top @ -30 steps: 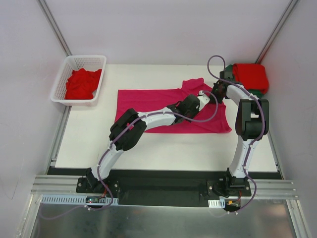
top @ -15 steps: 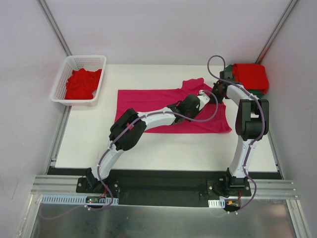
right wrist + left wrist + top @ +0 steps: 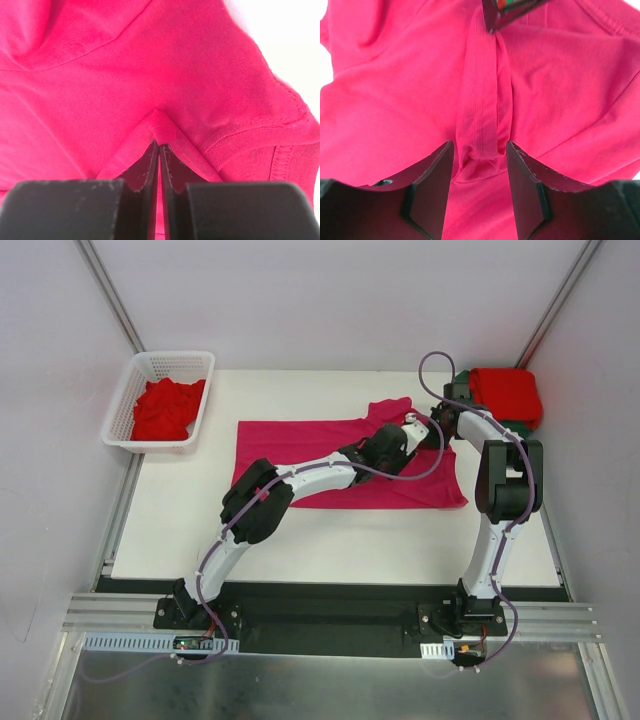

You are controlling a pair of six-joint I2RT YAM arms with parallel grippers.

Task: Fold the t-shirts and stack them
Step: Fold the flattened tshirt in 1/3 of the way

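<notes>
At table centre, magenta t-shirt (image 3: pixel 300 445) lies spread flat. Right gripper (image 3: pixel 159 146) is pinched tight on a cloth ridge (image 3: pixel 482 100) toward 1 o'clock. Left gripper (image 3: pixel 477 147) stands part open astride it, gripping nothing. Suggest lifting left straight up, clear, before right drags the fold. Arms hide the shirt's 3 o'clock part; can't tell how many layers are pinched.

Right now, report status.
Left gripper open astride pink shirt fold. Right gripper shut on same fold. Basket, folded stack off to the sides.
</notes>
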